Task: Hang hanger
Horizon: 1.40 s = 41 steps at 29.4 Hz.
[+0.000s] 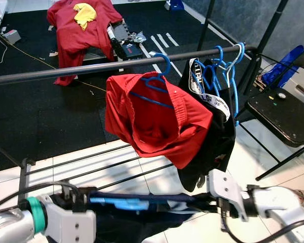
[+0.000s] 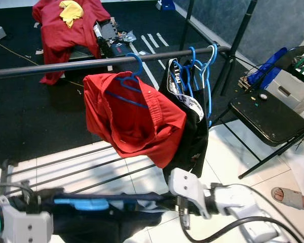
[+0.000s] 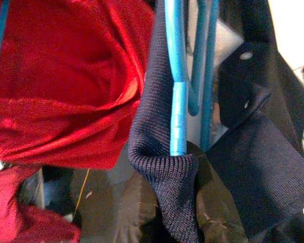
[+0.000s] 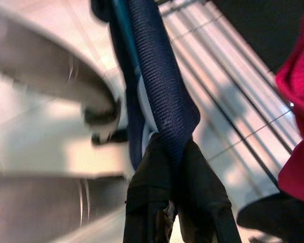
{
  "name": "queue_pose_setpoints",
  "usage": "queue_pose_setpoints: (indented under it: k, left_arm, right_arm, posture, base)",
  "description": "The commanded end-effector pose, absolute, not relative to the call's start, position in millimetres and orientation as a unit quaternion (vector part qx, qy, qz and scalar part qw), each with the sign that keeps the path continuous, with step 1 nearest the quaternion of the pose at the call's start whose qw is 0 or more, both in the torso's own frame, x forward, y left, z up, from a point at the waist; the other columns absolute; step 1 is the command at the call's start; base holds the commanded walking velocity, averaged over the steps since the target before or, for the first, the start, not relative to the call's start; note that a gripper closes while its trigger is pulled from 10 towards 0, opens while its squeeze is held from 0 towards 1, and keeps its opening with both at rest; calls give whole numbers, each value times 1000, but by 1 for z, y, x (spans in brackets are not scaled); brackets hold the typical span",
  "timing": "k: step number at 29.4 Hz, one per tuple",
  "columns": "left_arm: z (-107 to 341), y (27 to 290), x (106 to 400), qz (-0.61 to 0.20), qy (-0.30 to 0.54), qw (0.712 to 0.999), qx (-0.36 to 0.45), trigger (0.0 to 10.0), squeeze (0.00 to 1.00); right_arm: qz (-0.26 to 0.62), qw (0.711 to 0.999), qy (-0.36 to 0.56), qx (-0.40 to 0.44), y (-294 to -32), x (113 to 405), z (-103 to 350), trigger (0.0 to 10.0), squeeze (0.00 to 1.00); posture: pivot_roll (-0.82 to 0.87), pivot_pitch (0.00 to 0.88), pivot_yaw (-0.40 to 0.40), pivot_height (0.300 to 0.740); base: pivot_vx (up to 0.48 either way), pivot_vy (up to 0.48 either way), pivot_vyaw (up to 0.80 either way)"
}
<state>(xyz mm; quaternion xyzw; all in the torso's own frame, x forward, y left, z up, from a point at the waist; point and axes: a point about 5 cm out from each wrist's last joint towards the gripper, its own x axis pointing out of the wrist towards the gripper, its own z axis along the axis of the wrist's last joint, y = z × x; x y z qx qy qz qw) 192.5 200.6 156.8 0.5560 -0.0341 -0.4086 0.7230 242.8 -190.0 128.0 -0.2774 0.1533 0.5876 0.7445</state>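
A light blue plastic hanger lies level across the near foreground, below the rail, with a dark navy knitted garment draped over it and hanging down beneath; the left wrist view shows the knit folded over the hanger's thin blue bars. The left gripper meets the hanger at its left end and the right gripper at its right end, so the piece is carried between the two silver arms. In the right wrist view two black fingers are closed on the navy fabric; the left jaws are closed on it too. Farther off a dark metal rail runs left to right, and on it hangs one blue hanger carrying a red garment, with a black garment just to its right under a cluster of several more blue hangers, too tangled to count. One black folding chair stands at the right on the pale tiled floor. On the dark mat at the far left another red garment is thrown over something, with a yellow cloth on top. A person's sandalled foot shows at the near right
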Motion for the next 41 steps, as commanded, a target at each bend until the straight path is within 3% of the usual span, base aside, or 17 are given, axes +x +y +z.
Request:
queue_pose_setpoints:
  k: [1,8,15,18,21,29,30,33,36,41]
  left_arm:
    - [157,198,189,-431,-28,711,555,10000,0]
    - [158,197,195,-425,-50,695,577,10000,0]
    - [155,189,193,-410,-72,715,561,10000,0]
    - [156,186,192,-417,-73,728,539,10000,0]
    - [154,181,189,-434,-73,726,529,10000,0]
    - [159,182,192,-413,-76,754,505,10000,0]
    - [164,181,195,-395,-75,787,467,10000,0]
    - [164,181,195,-395,-75,787,467,10000,0]
    - [167,182,198,-369,-62,823,427,10000,0]
    - [161,184,194,-373,-52,805,459,10000,0]
  right_arm:
    - [583,724,192,-316,-205,240,119,0,0]
    - [566,706,216,-366,-226,247,125,0,0]
    - [511,734,208,-396,-241,260,131,0,0]
    - [465,766,163,-414,-237,275,132,0,0]
    - [355,858,21,-370,-207,312,153,0,0]
    - [307,866,22,-395,-202,321,145,0,0]
    - [310,869,33,-383,-192,321,133,0,0]
    - [310,869,33,-383,-192,321,133,0,0]
    - [362,862,45,-353,-174,309,116,0,0]
    - [413,844,51,-338,-160,294,100,0,0]
  posture:
    - [-17,115,45,740]
    - [-19,118,48,740]
    - [-19,123,49,740]
    - [-17,123,47,740]
    - [-10,122,50,740]
    - [-7,121,51,740]
    - [-4,121,50,740]
    - [-4,121,50,740]
    - [5,123,52,740]
    - [11,124,50,740]
  base:
    - [0,0,0]
    - [0,0,0]
    - [0,0,0]
    - [0,0,0]
    - [0,0,0]
    - [0,0,0]
    - [0,0,0]
    - [0,0,0]
    - [0,0,0]
    - [0,0,0]
